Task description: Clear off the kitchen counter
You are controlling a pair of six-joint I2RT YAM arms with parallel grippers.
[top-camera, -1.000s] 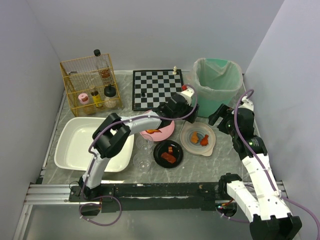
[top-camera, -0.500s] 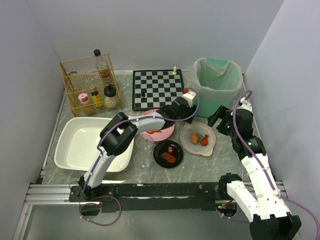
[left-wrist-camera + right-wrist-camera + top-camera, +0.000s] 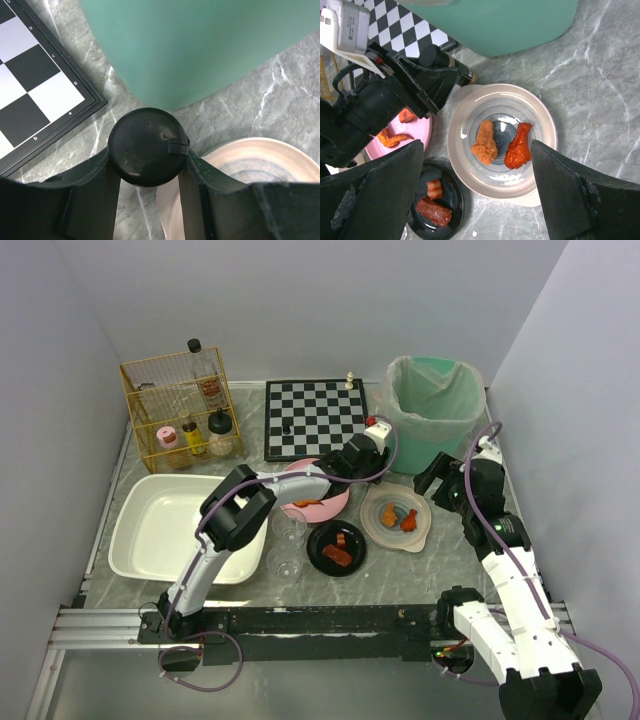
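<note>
1. My left claw point(image 3: 146, 159) has gone from wide to narrow in the last second. Its fingers now press both sides of the black cap point(image 3: 141, 141) of a dark bottle point(image 3: 445, 66), so I count it as gripped, though not yet lifted
2. My left arm has also stretched further out, into the gap between the chessboard point(image 3: 310, 415) and the green bin point(image 3: 432, 410), where the bottle appears to stand
3. My right claw point(image 3: 475, 197) has not changed: it stays wide, holding nothing, above the beige bowl point(image 3: 542, 117) with its two fried pieces
4. The worktop point(image 3: 445, 560), the grey marble slab under everything, is far from cleared. The pink plate point(image 3: 335, 505), the black plate point(image 3: 318, 540), the bowl and two glasses point(image 3: 288, 525) all sit on it
5. I judge the reach finished and the first grasp made. Any lift should be a straight one, minding the bin wall and the bowl rim just beside the bottle. The wire rack point(image 3: 180, 405), which holds other bottles, looks the likely home
</note>
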